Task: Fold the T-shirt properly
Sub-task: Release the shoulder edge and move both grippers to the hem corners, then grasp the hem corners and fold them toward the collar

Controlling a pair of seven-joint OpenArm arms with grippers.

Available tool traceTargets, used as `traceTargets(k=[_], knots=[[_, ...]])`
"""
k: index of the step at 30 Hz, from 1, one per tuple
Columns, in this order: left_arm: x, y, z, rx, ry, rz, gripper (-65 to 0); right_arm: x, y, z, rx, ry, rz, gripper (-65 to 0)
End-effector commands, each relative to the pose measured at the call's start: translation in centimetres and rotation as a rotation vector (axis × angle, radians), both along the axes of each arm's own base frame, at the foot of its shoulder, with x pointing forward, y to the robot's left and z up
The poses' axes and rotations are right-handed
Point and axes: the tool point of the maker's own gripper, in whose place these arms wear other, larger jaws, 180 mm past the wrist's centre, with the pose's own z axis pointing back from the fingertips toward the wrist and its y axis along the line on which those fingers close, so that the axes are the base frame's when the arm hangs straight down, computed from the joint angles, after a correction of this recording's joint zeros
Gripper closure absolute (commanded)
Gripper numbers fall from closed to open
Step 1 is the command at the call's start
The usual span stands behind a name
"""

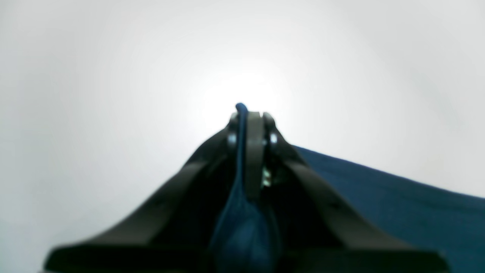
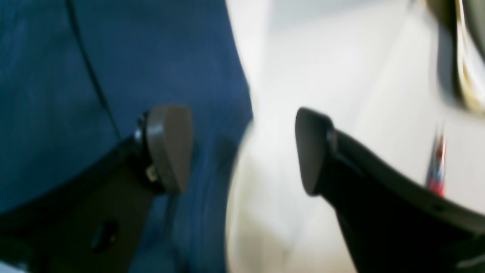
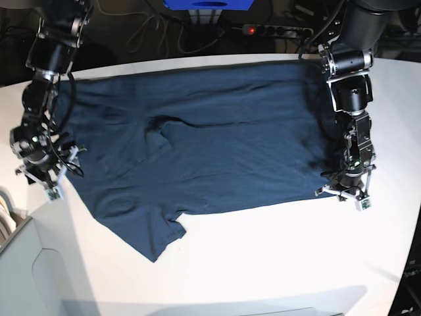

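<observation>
- T-shirt [image 1: 398,197], in the left wrist view: a thin fold of its navy cloth runs up between the closed pads of the left hand [image 1: 248,117], pinched there, with more cloth trailing off to the right over the white tabletop [image 1: 113,94]. The pinch looks meant to carry this edge across for a fold.
- Right wrist view: the right hand [image 2: 242,148] stands wide open, holding nothing. One pad hangs over the blue cloth and the other over bare tabletop, so the jaws straddle the shirt's edge, likely set to close on it.
- Base view: the shirt lies spread flat across the far half of the tabletop, one sleeve reaching toward the near edge. Each hand sits at an opposite side edge of the cloth, so both ends can lift together.
</observation>
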Motion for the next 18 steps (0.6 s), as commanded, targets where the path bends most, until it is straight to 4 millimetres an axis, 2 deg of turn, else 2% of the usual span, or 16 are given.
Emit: traceTargets(k=[1, 4, 6, 9, 12, 15, 18], knots=[[0.4, 0.5, 0.7, 0.008, 0.001, 0.003, 0.0, 2.7, -0.1, 2.3, -0.015, -0.070, 0.023, -41.3], [0.4, 0.5, 0.7, 0.008, 0.001, 0.003, 0.0, 6.5, 1.2, 2.9, 0.024, -0.105, 0.057, -41.4], [0.3, 0.5, 0.6, 0.008, 0.004, 0.003, 0.0, 9.1, 2.9, 2.7, 0.096, -0.134, 0.076, -41.5], [-0.2, 0.5, 0.2, 0.012, 0.011, 0.001, 0.0, 11.8, 4.2, 2.4, 0.203, -0.168, 0.075, -41.5], [-0.9, 0.5, 0.0, 0.023, 0.014, -0.005, 0.0, 13.5, 5.2, 1.8, 0.293, -0.194, 0.070, -41.5], [-1.2, 0.4, 0.1, 0.031, 0.011, -0.010, 0.0, 14.3, 5.9, 1.1, 0.362, -0.228, 0.053, -41.5], [-1.5, 0.4, -0.2, 0.033, 0.016, -0.011, 0.0, 14.8, 4.8, 1.1, 0.357, -0.294, -0.015, -41.5]])
